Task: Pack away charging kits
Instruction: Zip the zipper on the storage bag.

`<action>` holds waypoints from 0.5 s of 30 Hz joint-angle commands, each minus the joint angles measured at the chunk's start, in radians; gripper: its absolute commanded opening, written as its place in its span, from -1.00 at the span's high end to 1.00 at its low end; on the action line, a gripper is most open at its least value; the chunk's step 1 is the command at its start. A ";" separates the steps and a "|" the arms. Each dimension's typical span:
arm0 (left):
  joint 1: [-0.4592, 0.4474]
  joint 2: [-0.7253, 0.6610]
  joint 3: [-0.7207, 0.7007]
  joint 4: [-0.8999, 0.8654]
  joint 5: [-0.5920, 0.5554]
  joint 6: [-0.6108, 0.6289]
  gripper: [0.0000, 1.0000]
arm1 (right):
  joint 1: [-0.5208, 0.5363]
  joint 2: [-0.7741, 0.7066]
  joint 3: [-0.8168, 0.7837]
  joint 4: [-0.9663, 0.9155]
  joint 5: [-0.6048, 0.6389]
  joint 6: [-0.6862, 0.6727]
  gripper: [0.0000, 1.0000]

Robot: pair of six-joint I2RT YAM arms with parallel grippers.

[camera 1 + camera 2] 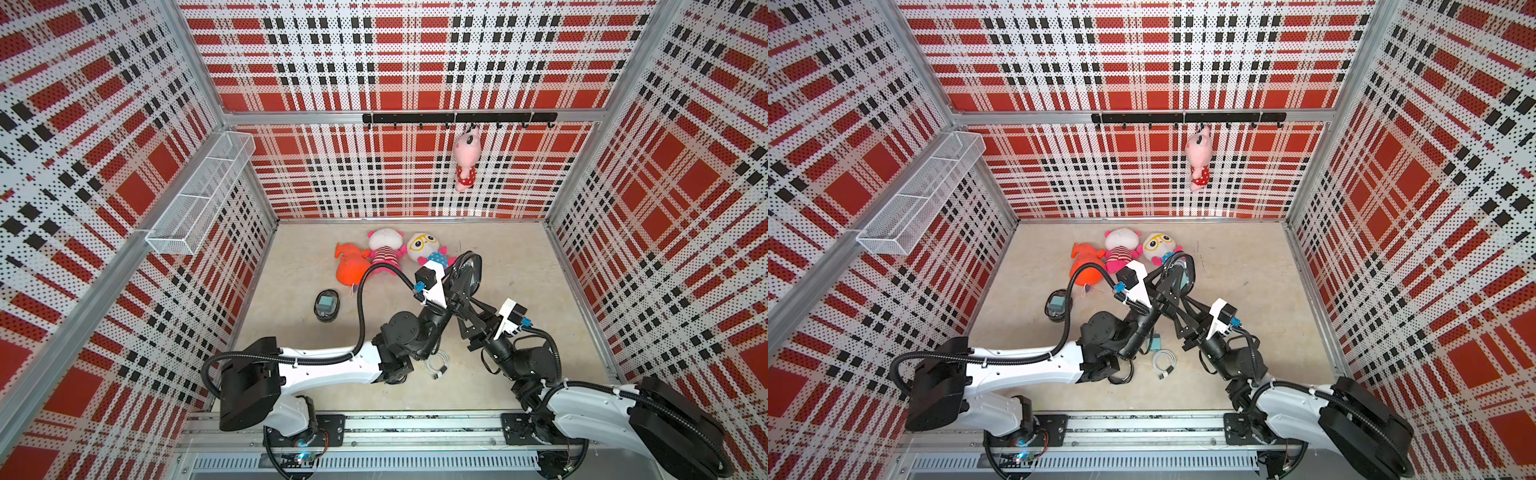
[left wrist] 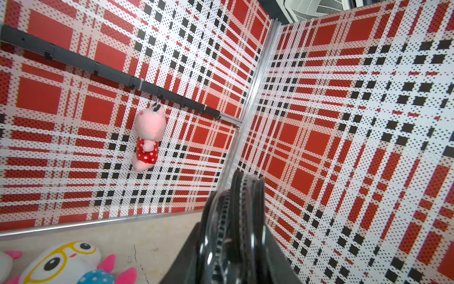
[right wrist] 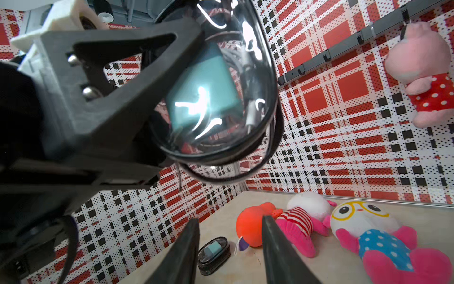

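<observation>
Presently one teal adapter [image 3: 204, 91] and a white cable [image 3: 248, 73] sit inside the clear-lidded black case [image 3: 216, 157], which the left tool [image 2: 233, 255] holds clamped above the middle of the surface [image 1: 519, 270]. A second teal adapter [image 1: 327, 306] lies in another case [image 1: 328, 319] at left. A loose adapter [image 1: 1156, 343] and a coiled cable [image 1: 1163, 362] lie nearer. The right tool [image 3: 230, 218] hangs beside the raised case, fingers apart, gripping nothing. Plush toys [image 1: 384, 249] lie farther back.
</observation>
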 commanded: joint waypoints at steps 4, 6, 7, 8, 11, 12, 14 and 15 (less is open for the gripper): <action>-0.004 0.010 0.040 0.056 -0.058 0.064 1.00 | 0.011 -0.001 0.006 0.093 -0.023 -0.006 0.12; -0.005 0.016 0.045 0.054 -0.061 0.067 1.00 | 0.011 -0.019 0.016 0.068 -0.019 0.000 0.13; -0.006 0.018 0.047 0.055 -0.061 0.068 1.00 | 0.011 -0.027 0.021 0.053 -0.016 0.002 0.13; -0.008 0.020 0.048 0.055 -0.063 0.068 1.00 | 0.011 -0.035 0.030 0.034 -0.017 0.002 0.14; -0.011 0.030 0.053 0.055 -0.071 0.073 1.00 | 0.011 -0.049 0.053 -0.011 -0.021 0.005 0.18; -0.011 0.033 0.057 0.054 -0.073 0.074 1.00 | 0.011 -0.047 0.056 -0.012 -0.021 0.005 0.19; -0.015 0.037 0.058 0.054 -0.074 0.077 1.00 | 0.011 -0.042 0.059 0.000 -0.022 0.007 0.19; -0.018 0.038 0.060 0.055 -0.077 0.080 1.00 | 0.011 -0.038 0.062 0.003 -0.023 0.007 0.19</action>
